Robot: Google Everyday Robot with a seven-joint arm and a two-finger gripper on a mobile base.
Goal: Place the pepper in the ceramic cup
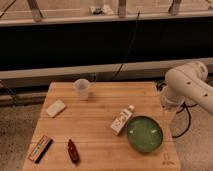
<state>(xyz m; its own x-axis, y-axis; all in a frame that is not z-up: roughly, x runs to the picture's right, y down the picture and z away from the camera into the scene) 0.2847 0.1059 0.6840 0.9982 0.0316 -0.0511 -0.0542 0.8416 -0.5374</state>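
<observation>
The pepper (73,150), a small dark red chili, lies on the wooden table (100,125) near its front left edge. The white ceramic cup (82,88) stands upright at the back left of the table, well apart from the pepper. My white arm (187,86) hangs folded just off the table's right edge, far from both. The gripper is out of view beyond the arm, with its jaws standing wide and nothing held.
A green bowl (144,133) sits at the front right with a white labelled bottle (122,120) lying beside it. A pale sponge (55,107) lies at the left and a brown-orange bar (40,148) at the front left corner. A dark wall panel and cable run behind.
</observation>
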